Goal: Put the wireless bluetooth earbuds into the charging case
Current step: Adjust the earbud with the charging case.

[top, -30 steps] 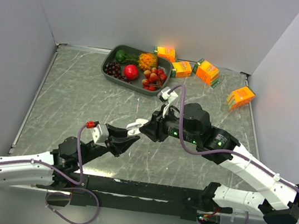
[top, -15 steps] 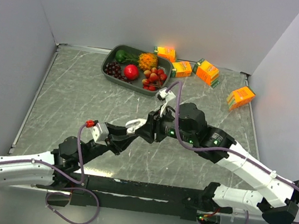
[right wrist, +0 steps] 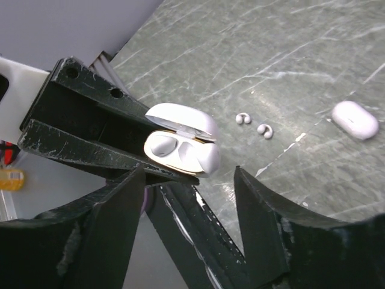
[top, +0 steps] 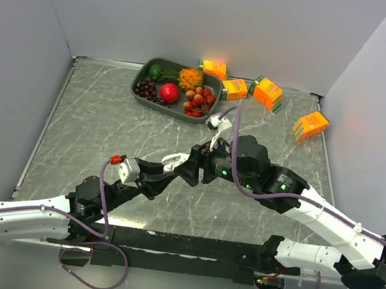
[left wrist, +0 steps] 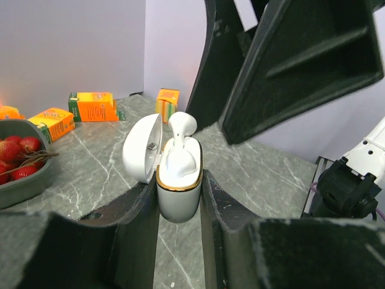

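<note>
Grip check first: your left gripper (left wrist: 178, 191) is clamped on the open charging case (left wrist: 178, 208), one finger on each side of the body, with the lid (left wrist: 142, 147) flipped back. Your right gripper (right wrist: 189, 174) sits just to its right with its fingers spread wide and nothing between them.

The left wrist cam gives you the side-on look. A stemmed earbud (left wrist: 180, 129) stands in the case between the left fingers, its head poking up over the gold rim. The right wrist cam looks down at a slant instead, and there you see two white shapes filling the wells. I can't tell from it how deep either one sits.

Only the right wrist cam shows the two bean-shaped earbuds (right wrist: 254, 124), lying loose on the table (right wrist: 289, 54) just beyond the held case. A second case (right wrist: 355, 119), closed, lies further out past the right finger.

The top cam adds the layout: both grippers meet mid-table, with the fruit tray (left wrist: 27, 186) and orange boxes (top: 267, 92) well beyond them.

Writing: there's a small mark on the lid and print on the boxes, all too small to read.
</note>
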